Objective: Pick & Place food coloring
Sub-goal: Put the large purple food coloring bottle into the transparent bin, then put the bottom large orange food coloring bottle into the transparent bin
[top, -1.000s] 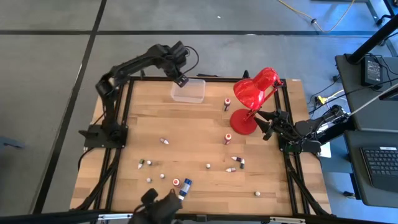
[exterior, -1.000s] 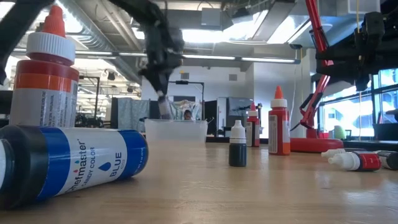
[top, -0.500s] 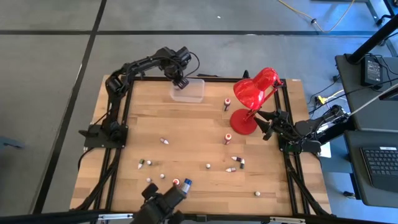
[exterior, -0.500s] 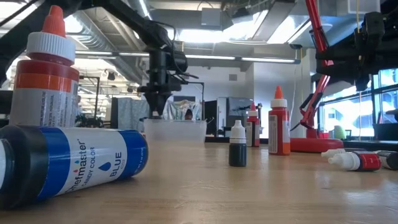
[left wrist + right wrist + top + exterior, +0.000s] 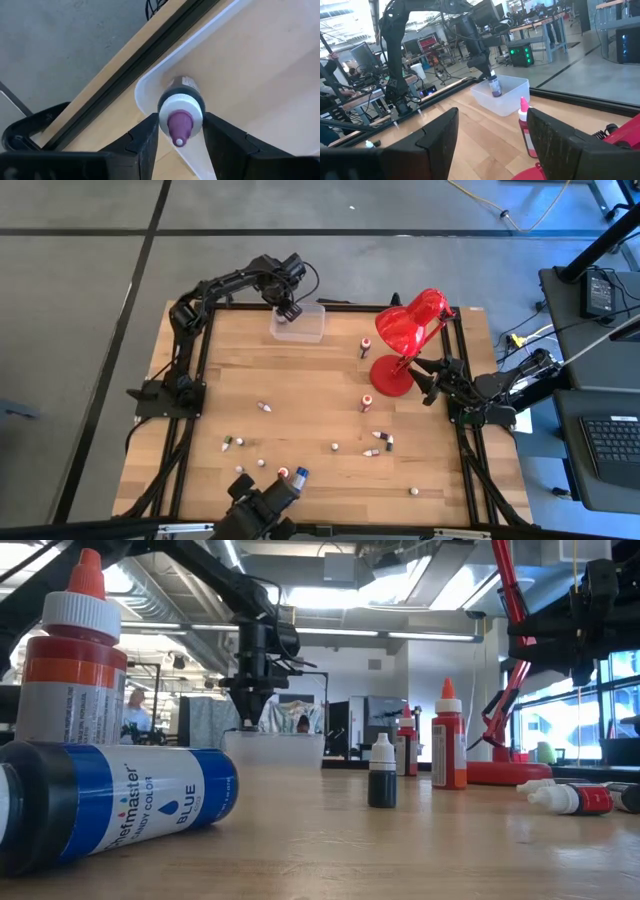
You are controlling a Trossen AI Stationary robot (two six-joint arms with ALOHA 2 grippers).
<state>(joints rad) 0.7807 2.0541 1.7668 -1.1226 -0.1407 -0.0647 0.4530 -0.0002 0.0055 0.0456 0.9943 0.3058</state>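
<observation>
At the far edge of the wooden bench (image 5: 200,410), the left gripper (image 5: 288,311) hangs over a corner of the clear plastic box (image 5: 305,327), its fingers (image 5: 145,140) open narrowly on either side of a purple food coloring bottle (image 5: 180,107) with a white collar. From the right wrist view, the bottle (image 5: 495,86) stands inside the box's walls. The right gripper (image 5: 432,383) waits at the bench's right side, just to the right of the base of the red desk lamp (image 5: 405,330), its fingers (image 5: 437,137) spread wide and holding nothing. More small bottles lie scattered across the boards: one upright near the lamp base (image 5: 367,402), another beyond it (image 5: 365,346), several toward the near edge. A longer blue bottle (image 5: 110,795) lies on its side by the low camera, next to an upright red-capped bottle (image 5: 72,650).
</observation>
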